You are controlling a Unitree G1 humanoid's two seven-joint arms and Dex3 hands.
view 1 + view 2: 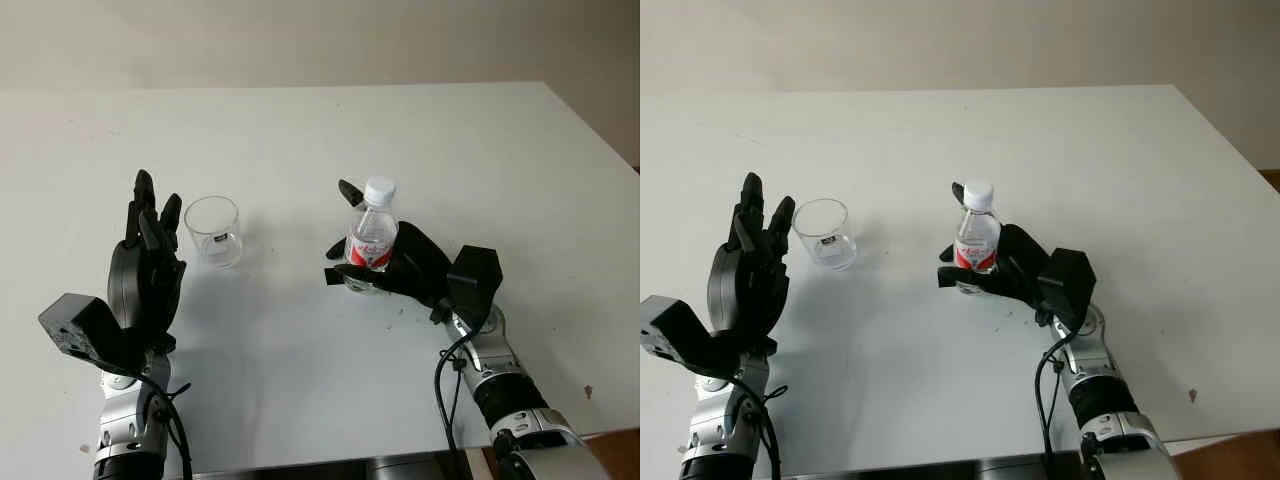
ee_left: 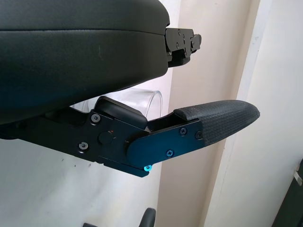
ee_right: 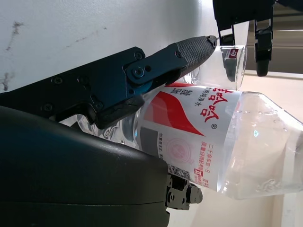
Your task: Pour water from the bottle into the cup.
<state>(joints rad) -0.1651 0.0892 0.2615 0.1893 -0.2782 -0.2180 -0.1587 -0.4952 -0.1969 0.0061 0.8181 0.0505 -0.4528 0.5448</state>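
The right hand [image 1: 395,262] wraps its fingers [image 3: 189,49] around the labelled middle of the upright, capped bottle [image 1: 372,236], which stands on the white table [image 1: 450,150]. To its left stands the clear cup [image 1: 213,231], with the open left hand [image 1: 147,262] just beside it.

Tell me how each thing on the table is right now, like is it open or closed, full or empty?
bottle: upright on the table, white cap on, water inside, gripped around its label.
cup: upright, clear, looks empty, not held.
right hand: shut on the bottle.
left hand: open, raised just beside the cup, not holding it.
table: white, with a few small dark marks near the bottle.
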